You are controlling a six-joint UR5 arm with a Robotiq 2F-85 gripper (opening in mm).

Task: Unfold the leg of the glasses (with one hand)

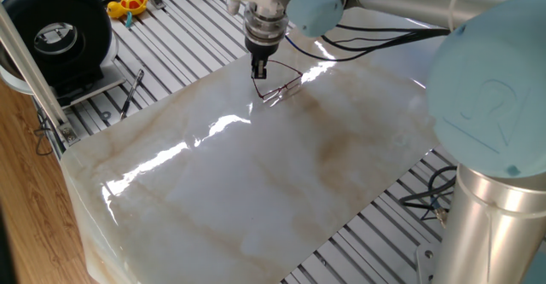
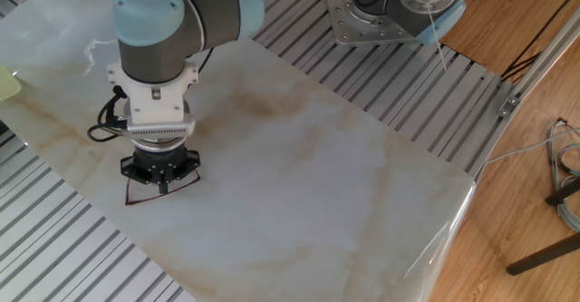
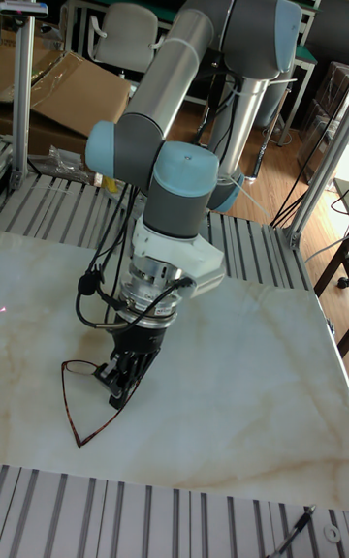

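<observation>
The glasses lie on the marble slab, near its far edge in one fixed view. The gripper stands directly above the glasses, at their left end. A pen-like tool lies off the slab, on the slatted table to the slab's left.
</observation>
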